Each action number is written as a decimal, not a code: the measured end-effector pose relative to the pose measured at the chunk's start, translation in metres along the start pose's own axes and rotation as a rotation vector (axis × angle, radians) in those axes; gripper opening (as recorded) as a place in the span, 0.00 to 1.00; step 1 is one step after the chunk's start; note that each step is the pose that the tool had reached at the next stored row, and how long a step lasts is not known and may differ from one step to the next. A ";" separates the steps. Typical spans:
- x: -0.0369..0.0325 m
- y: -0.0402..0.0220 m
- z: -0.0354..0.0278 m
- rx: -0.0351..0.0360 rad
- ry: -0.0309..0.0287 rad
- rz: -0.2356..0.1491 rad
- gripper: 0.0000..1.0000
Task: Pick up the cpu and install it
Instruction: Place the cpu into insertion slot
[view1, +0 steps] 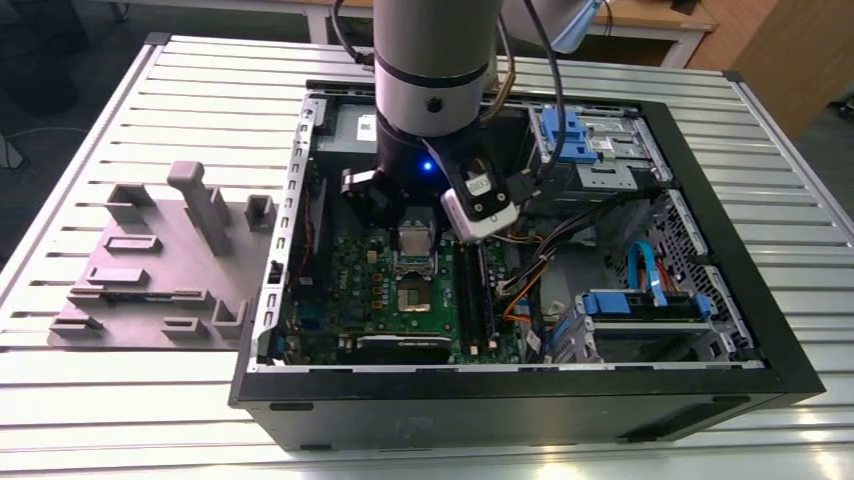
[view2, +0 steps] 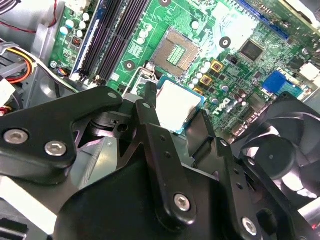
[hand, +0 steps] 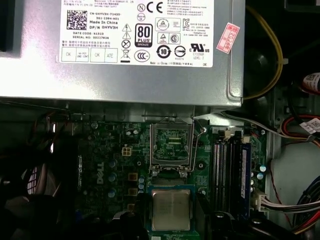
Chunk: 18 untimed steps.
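The cpu (view2: 177, 102) is held above the green motherboard (view2: 240, 30), silver top up, pale green rim showing. The black fingers (view2: 150, 107) of the gripper (view2: 176, 107) pinch two opposite edges, set narrow on the chip. In the second wrist view the socket (hand: 171, 142) lies beyond it, its contacts exposed. Exterior view: cpu (view1: 414, 240) just under the arm (view1: 427, 90); socket (view1: 416, 298) at 6 o'clock from it; memory sticks (view1: 470, 290) at 3 o'clock of the socket; grey fixture (view1: 160, 260) at 9 o'clock, outside the case (view1: 534, 400) on the slatted table (view1: 134, 420). Writing: the grey power supply (hand: 30, 80) carries a white label (hand: 135, 30) crowded with black print, a square code and rows of round marks. A pink sticker (hand: 228, 38) sits beside that label. White lettering is printed on the motherboard.
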<state>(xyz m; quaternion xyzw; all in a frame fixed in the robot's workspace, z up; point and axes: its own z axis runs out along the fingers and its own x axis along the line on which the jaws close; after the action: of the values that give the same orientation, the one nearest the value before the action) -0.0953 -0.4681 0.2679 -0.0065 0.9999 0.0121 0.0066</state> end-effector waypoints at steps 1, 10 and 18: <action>0.0000 0.0000 0.0017 0.0010 0.0000 0.000 0.47; 0.0002 -0.0003 0.0093 0.0137 -0.0015 0.000 0.47; 0.0004 -0.0023 0.0176 0.0175 -0.0017 0.000 0.47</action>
<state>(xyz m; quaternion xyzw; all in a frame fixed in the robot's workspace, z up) -0.0955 -0.4700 0.2502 -0.0066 0.9999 0.0034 0.0075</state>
